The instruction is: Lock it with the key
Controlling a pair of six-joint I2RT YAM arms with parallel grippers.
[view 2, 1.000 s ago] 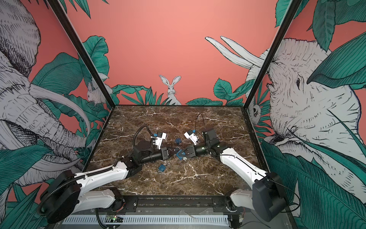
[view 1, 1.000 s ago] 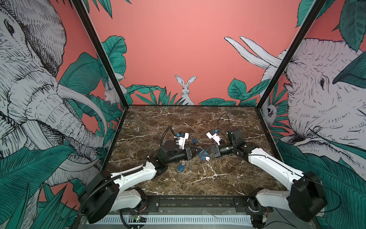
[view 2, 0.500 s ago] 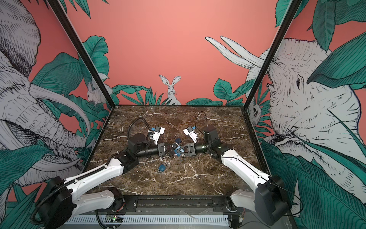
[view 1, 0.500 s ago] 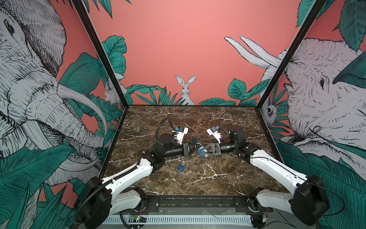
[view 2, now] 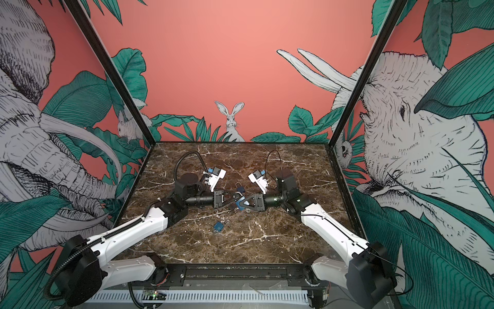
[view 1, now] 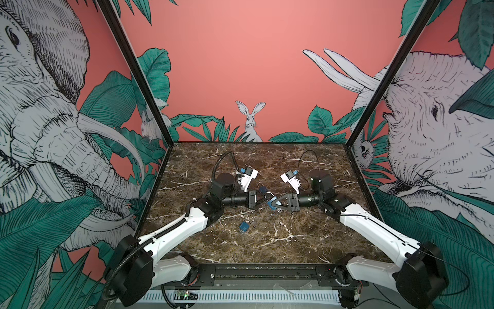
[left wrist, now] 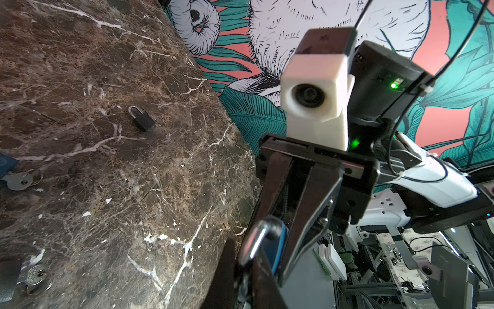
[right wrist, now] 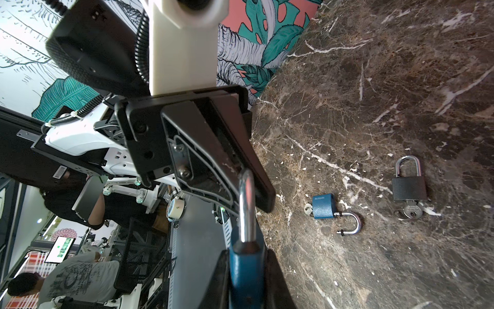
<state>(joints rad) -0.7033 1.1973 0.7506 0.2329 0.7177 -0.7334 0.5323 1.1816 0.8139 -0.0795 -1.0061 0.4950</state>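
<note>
A blue padlock (right wrist: 246,267) hangs above the middle of the marble table (view 1: 267,248), held from both sides. My right gripper (right wrist: 247,278) is shut on its blue body (left wrist: 275,246). My left gripper (left wrist: 247,270) is shut on the silver shackle (right wrist: 244,203), at its bend. In both top views the left gripper (view 1: 263,199) (view 2: 232,199) and the right gripper (view 1: 270,203) (view 2: 239,203) meet tip to tip, roughly level. The key of this padlock is hidden from me.
On the table lie a second blue padlock (right wrist: 323,206) (view 1: 244,226) with its shackle swung open and a key in it, a black padlock (right wrist: 409,188) with a key, another black padlock (left wrist: 143,120), and a further blue padlock (view 1: 263,190). Patterned walls close three sides.
Both grippers, with the padlock between them, have risen a little from the table and shifted slightly toward the back. Neither grip has changed.
</note>
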